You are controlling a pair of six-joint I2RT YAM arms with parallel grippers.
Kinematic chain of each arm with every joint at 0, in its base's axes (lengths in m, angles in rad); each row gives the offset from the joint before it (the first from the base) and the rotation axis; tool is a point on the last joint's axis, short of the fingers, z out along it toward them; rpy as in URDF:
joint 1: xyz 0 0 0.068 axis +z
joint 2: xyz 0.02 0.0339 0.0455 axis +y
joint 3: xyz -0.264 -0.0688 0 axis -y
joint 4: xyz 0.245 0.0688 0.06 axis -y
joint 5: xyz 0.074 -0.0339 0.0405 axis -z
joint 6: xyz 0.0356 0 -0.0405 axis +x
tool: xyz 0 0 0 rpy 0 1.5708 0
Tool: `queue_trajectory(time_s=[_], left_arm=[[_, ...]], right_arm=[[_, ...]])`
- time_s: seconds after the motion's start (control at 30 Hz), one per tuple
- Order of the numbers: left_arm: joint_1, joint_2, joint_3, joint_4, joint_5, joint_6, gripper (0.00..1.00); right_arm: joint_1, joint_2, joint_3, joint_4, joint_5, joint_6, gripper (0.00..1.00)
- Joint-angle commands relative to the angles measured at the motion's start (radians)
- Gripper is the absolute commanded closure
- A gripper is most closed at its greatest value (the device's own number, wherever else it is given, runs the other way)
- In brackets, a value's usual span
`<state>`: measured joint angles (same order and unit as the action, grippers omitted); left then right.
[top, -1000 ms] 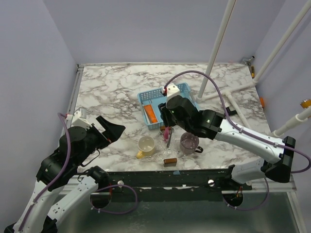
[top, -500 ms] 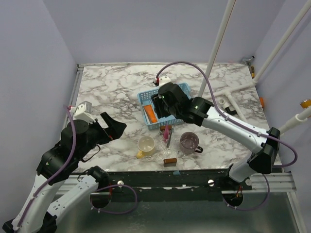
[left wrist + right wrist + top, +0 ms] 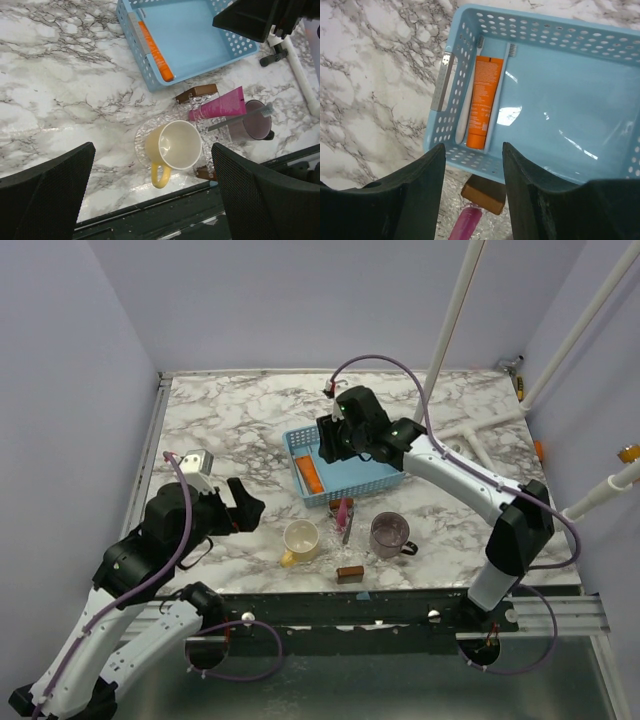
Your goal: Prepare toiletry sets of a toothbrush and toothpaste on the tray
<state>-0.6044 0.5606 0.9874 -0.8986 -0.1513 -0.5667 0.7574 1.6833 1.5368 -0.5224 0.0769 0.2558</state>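
The light blue tray (image 3: 365, 472) sits mid-table. Along its left wall lies an orange toothpaste (image 3: 482, 102) with a light blue toothbrush (image 3: 497, 97) on its right and a whitish one (image 3: 466, 100) on its left. A pink toothpaste (image 3: 217, 105) lies on the table in front of the tray, and a thin grey-blue brush (image 3: 240, 118) lies beside it, left of the purple mug. My right gripper (image 3: 472, 150) hovers open over the tray's near left corner, holding nothing. My left gripper (image 3: 155, 200) is wide open and empty above and to the left of the yellow mug, at the table's left (image 3: 240, 502).
A yellow mug (image 3: 301, 540) and a purple-grey mug (image 3: 390, 533) stand near the front edge. One brown block (image 3: 197, 92) lies by the tray's front wall, another (image 3: 349, 574) at the table's edge. White pipes (image 3: 470, 430) run at the back right.
My right gripper has moved from beside the pink tube, back over the tray, with its jaws a little wider. The left arm has shifted slightly right and forward.
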Motion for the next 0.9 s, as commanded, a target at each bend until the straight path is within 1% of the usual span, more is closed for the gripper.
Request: queue_trajectory(time_s=[0.0, 0.07, 0.2, 0.33, 0.47, 0.53, 0.63, 0.7, 0.87], left_arm=[[-0.002, -0.021, -0.048, 0.048, 0.016, 0.112, 0.01], [-0.003, -0.021, -0.062, 0.061, 0.026, 0.138, 0.01], [-0.003, -0.028, -0.111, 0.133, 0.08, 0.203, 0.01], [-0.003, -0.033, -0.159, 0.224, 0.091, 0.236, 0.01], [-0.002, -0.036, -0.208, 0.283, 0.087, 0.238, 0.01], [-0.003, -0.037, -0.231, 0.312, 0.114, 0.241, 0.01], [-0.002, -0.038, -0.273, 0.357, 0.149, 0.253, 0.01], [-0.003, -0.033, -0.266, 0.363, 0.215, 0.271, 0.01], [-0.003, -0.034, -0.271, 0.371, 0.244, 0.285, 0.01]], right_arm=[[-0.01, 0.073, -0.001, 0.076, -0.106, 0.003, 0.47], [-0.012, 0.107, 0.007, 0.098, -0.108, 0.007, 0.47], [-0.018, 0.213, 0.058, 0.085, -0.08, 0.022, 0.47], [-0.018, 0.297, 0.13, 0.058, -0.023, 0.034, 0.48], [-0.017, 0.367, 0.202, 0.044, 0.036, 0.057, 0.48], [-0.018, 0.41, 0.245, 0.023, 0.043, 0.06, 0.49], [-0.017, 0.469, 0.294, -0.006, 0.078, 0.064, 0.54], [-0.017, 0.5, 0.312, -0.017, 0.099, 0.066, 0.55], [-0.017, 0.553, 0.332, -0.022, 0.13, 0.066, 0.59]])
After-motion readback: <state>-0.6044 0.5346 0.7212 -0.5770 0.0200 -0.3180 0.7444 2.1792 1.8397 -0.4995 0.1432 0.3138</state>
